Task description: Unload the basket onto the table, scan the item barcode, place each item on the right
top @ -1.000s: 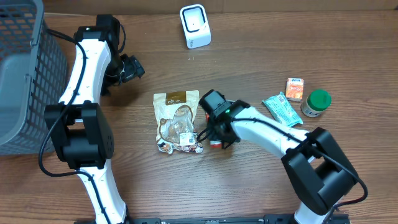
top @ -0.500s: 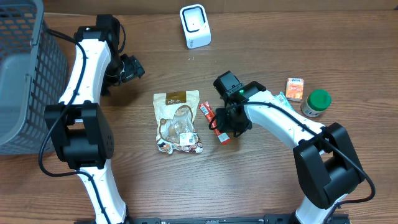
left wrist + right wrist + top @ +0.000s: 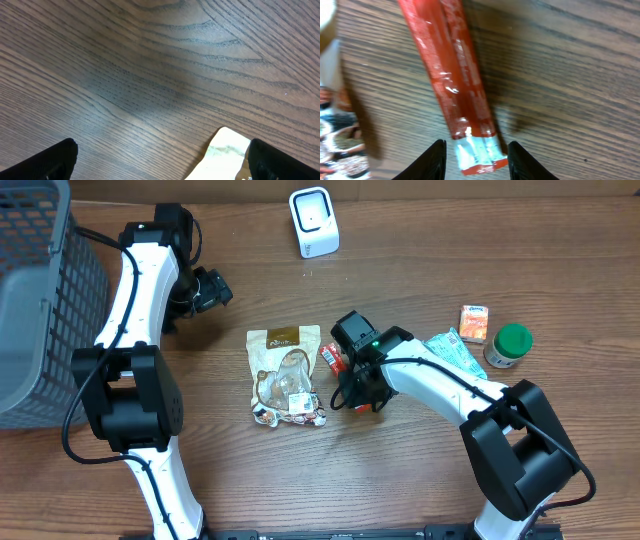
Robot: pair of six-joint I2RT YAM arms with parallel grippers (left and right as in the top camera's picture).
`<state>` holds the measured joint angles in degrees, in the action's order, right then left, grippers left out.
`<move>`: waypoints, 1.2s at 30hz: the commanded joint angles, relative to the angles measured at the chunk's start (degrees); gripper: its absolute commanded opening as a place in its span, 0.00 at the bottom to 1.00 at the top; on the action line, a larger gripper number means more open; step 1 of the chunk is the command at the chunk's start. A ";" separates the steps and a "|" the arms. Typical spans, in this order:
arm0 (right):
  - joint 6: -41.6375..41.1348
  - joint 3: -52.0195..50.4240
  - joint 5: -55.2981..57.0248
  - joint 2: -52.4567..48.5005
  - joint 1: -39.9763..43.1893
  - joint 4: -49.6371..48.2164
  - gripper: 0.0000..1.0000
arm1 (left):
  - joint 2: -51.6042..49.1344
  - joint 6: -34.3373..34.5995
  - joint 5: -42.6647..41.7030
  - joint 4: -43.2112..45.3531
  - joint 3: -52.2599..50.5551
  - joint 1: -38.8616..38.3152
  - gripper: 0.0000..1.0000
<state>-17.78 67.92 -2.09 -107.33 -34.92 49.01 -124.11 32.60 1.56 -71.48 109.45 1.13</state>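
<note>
From overhead, the right claw (image 3: 355, 393) points down at the wooden tabletop (image 3: 400, 480), over a red stick packet (image 3: 329, 358). One end of the packet shows on the far side of the claw and the other end just on its near side. A clear snack bag (image 3: 287, 375) lies just beside the claw on its left. A teal pouch (image 3: 455, 355), an orange carton (image 3: 474, 323) and a green-lidded jar (image 3: 512, 343) sit to its right, the jar farthest out. The white barcode scanner (image 3: 313, 222) stands well beyond the claw, toward the far edge. The left claw (image 3: 213, 288) hangs over bare wood with a grey mesh basket (image 3: 40, 290) well off to its left. The snack bag is nearer, to its right and towards the front.

In the left wrist view, the left claw is spread wide, its dark fingertips (image 3: 52, 160) at the frame's lower corners. Mostly wood grain lies between them. A pale corner of packaging (image 3: 227, 147) shows close to the right-hand tip, but what it belongs to cannot be told from here.

In the right wrist view, the red stick packet lies flat on the wood at a slant. Its crimped silver end sits between the right claw's fingertips (image 3: 434, 159). The jaws are narrowly parted, a little wider than the packet, with a sliver of wood on each side. They straddle the packet without gripping it. The edge of the snack bag shows at the far left.
</note>
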 commanded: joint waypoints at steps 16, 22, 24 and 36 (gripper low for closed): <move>1.33 0.35 3.52 1.20 1.29 0.11 0.04 | 0.90 -0.70 0.35 0.02 0.90 -0.42 1.00; 9.99 2.99 -2.62 8.55 1.60 1.27 0.04 | 0.90 -0.70 0.35 0.02 0.90 -0.42 1.00; 13.97 2.99 -7.43 10.62 1.92 1.25 0.04 | 0.90 -0.70 0.35 0.02 0.90 -0.42 1.00; 43.65 2.93 -22.10 12.92 2.47 4.90 0.04 | 0.90 -0.70 0.35 0.02 0.90 -0.42 1.00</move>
<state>11.55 69.56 -19.68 -95.42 -32.71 52.31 -124.09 32.58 1.56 -71.48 109.45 1.13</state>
